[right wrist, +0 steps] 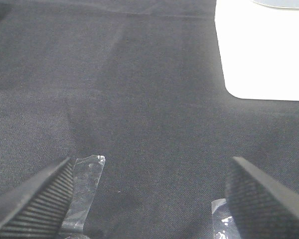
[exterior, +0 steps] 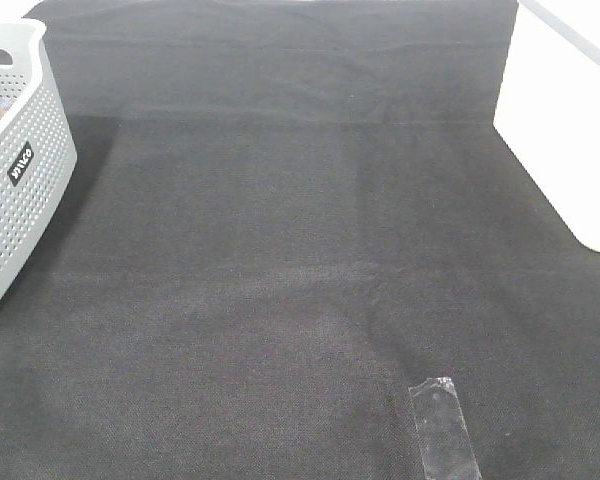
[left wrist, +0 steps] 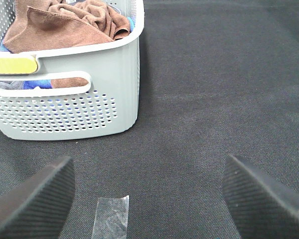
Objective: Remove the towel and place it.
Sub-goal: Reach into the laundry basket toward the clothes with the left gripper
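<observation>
progress: none yet | towel point(left wrist: 65, 30) bunched in basket point(left wrist: 107, 74) | both arms' jaws spread, empty | to do: lift out, place on bench point(exterior: 310, 250)

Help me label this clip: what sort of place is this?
Likely a robot test bench, not a home: a black cloth work surface, clear tape stuck on it, and a grey basket holding a brown towel.
</observation>
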{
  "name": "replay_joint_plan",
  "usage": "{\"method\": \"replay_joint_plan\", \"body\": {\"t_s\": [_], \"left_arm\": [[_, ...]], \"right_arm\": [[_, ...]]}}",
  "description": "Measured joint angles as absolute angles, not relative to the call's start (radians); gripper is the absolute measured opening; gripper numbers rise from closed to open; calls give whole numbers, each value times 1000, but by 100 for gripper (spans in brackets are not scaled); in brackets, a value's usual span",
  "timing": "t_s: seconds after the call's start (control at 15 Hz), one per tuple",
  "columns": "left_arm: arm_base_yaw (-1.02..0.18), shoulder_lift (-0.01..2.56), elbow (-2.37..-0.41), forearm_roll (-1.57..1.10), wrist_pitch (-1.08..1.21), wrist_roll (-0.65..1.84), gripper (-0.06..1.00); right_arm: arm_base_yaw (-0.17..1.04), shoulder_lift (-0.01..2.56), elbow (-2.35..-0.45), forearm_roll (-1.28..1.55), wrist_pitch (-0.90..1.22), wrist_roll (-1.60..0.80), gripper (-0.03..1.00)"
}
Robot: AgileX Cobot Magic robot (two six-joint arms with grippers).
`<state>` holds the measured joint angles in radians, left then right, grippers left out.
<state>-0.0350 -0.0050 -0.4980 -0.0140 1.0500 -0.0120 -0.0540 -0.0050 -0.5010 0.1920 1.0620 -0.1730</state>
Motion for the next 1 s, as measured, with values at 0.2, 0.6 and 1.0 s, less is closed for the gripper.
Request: {"method": "replay_joint_plan", "body": {"t_s": [0.2,0.6,1.0], "left_arm": [[-35,-5,-498,-14,1050,-12,76],[-35,-5,-498,-14,1050,-12,76],[-35,-5,-498,-15,1050,0,99]], "right_arm": [[-54,-5,-501,192,1062,-173,76],[-54,-5,-501,192,1062,-173,76],[-54,-5,-501,192,1062,-173,76]]}}
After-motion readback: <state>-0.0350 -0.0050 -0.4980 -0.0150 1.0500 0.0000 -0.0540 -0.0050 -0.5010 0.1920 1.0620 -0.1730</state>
